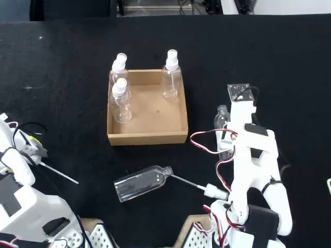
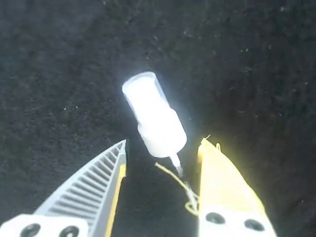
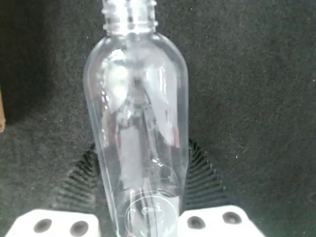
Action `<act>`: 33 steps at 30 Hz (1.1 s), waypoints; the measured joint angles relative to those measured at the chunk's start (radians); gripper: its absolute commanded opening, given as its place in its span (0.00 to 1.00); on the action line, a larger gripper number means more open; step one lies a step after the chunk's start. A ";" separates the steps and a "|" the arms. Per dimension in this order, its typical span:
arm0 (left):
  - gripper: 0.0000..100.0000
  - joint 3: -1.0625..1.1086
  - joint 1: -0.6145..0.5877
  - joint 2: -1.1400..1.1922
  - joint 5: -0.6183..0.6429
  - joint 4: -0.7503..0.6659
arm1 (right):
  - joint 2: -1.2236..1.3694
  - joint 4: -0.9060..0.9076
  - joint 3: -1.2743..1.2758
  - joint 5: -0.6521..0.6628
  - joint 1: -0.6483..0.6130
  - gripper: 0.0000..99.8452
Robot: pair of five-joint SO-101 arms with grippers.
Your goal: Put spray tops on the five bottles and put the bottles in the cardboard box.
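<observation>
The black worktop (image 1: pixel 62 62) looks like matt, faintly fuzzy cloth, the shallow brown box (image 1: pixel 147 138) is dull uncoated cardboard, the clear round-shouldered bottle (image 3: pixel 138 123) is glossy smooth plastic, the white cylindrical spray top (image 2: pixel 155 118) is smooth plastic, and the left claw (image 2: pixel 164 144) has ribbed white and plain yellow plastic fingers.

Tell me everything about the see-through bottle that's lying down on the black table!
The lying bottle is clear, looks like plastic and seems empty. It has a rounded body, sloping shoulders and a short open neck with no spray top. It lies on its side on the black table, apart from the cardboard box, on the side nearer the arms. Its neck points towards a loose spray top whose thin tube ends close to its mouth. Nothing holds it.
</observation>
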 measured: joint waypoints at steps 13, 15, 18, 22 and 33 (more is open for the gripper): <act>0.21 0.121 -0.012 0.000 0.201 -0.193 | 0.000 0.000 0.000 0.000 0.000 0.01; 0.17 0.146 -0.018 -0.005 0.203 -0.219 | 0.000 0.000 0.000 0.000 0.000 0.01; 0.02 0.160 -0.014 -0.008 0.204 -0.233 | 0.000 0.000 0.000 0.000 0.000 0.01; 0.03 0.149 0.023 -0.008 0.207 -0.239 | 0.000 0.000 0.000 0.000 0.000 0.01; 0.03 -0.012 0.107 -0.115 0.235 -0.012 | -0.041 0.107 -0.077 0.000 0.000 0.01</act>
